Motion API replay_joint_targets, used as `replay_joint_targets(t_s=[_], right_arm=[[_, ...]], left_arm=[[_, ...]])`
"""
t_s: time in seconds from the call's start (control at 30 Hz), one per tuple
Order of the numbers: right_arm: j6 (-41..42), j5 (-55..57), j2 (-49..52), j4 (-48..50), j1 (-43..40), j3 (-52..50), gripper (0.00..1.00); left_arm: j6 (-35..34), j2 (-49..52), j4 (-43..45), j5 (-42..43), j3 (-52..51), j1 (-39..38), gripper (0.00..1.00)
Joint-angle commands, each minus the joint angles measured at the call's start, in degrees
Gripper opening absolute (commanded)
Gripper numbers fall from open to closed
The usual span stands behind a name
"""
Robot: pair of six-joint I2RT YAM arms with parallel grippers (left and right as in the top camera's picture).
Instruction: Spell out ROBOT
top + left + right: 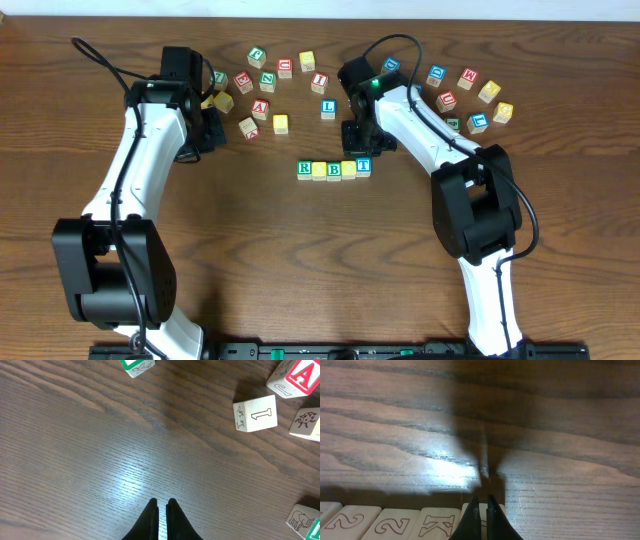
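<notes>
We find the left end effector (162, 504) with its two fingers drawn together and nothing between them. It hangs over bare wood of the surface (250, 250). In the overhead view it sits at the upper left, next to loose cubes. The left wrist view shows a cube marked 1 (255, 412) lying apart from the fingers.

The right end effector (482, 500) is also closed and grips nothing. In its wrist view the tips hang just over one end of the row of cubes (334, 169). The side faces of the row run along the bottom edge of that view, and we read 2, 2 and K on three of them.

The row lies near the middle of the surface, with each cube touching the next. From left to right in the overhead view we read:
- the green R cube (305, 168)
- a yellow cube (320, 170)
- the green B cube (334, 170)
- a second yellow cube (348, 169)
- the blue T cube (363, 166)

The red A cube (261, 107) and the blue L cube (328, 108) lie among the scattered cubes above the row, apart from it.
</notes>
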Motion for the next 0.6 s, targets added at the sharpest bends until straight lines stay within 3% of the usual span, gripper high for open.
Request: replay_joint_targets(t_s=[0.0, 0.57], right_arm=[[0.7, -1.49, -0.57, -0.57, 0.37, -0.33, 0.01], [0.42, -1.49, -2.71, 0.7, -1.68, 2.49, 0.01]], left_arm=[[-0.11, -0.74, -0.33, -0.11, 0.63, 0.09, 0.08], [1.25, -1.57, 0.15, -0.17, 0.94, 0.09, 0.08]])
